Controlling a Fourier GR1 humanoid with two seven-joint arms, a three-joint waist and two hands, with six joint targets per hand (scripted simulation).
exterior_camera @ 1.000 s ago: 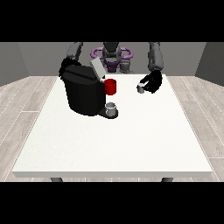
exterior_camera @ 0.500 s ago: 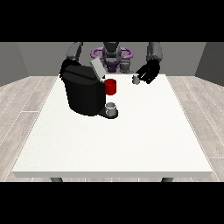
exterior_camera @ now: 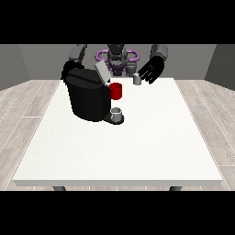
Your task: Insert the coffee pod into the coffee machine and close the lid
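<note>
The hand at the view's right (exterior_camera: pixel 151 71) is raised, fingers seemingly open and spread.

The small grey cylindrical coffee pod (exterior_camera: pixel 136 80) sits at the fingertips of the black hand at the view's right (exterior_camera: pixel 150 71). The bulky black coffee machine (exterior_camera: pixel 88 95) stands on the large white table (exterior_camera: pixel 137 142), left of that hand and nearer the camera.

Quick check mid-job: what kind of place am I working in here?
Probably a bare test room set up as a coffee station: a large white table, a black coffee machine on it, wood-plank floor, grey walls.
</note>
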